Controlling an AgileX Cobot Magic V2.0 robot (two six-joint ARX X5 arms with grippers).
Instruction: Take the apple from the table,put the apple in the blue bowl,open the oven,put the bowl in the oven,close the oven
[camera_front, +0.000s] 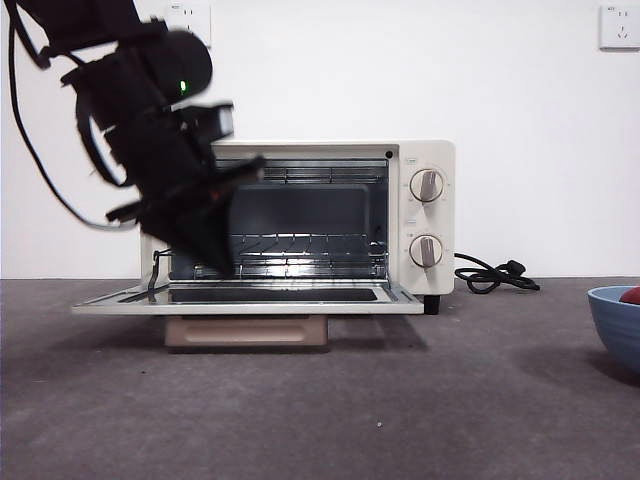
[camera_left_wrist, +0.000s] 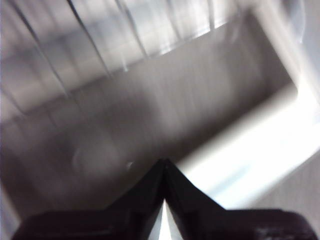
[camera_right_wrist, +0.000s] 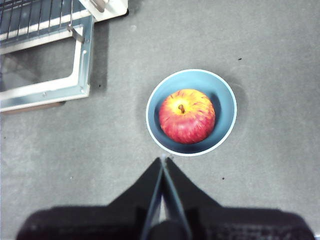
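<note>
Left gripper (camera_front: 215, 262) was pinched shut and empty at the oven (camera_front: 300, 225) mouth; right gripper (camera_right_wrist: 163, 161) was also closed on nothing, hanging above the blue bowl (camera_right_wrist: 191, 112).

You had the apple (camera_right_wrist: 187, 116) sitting stem-up inside the blue bowl, and the bowl stood on the table (camera_right_wrist: 250, 50) near the corner of the dropped oven door (camera_front: 250, 298), not touching it. In the front view the door lay flat open with the wire rack (camera_front: 300, 245) exposed, and the bowl showed only at the right edge. Your left wrist view was motion-blurred, showing the rack, the open door and some table. Black cord (camera_front: 490, 275) lay coiled to the right of the oven.
</note>
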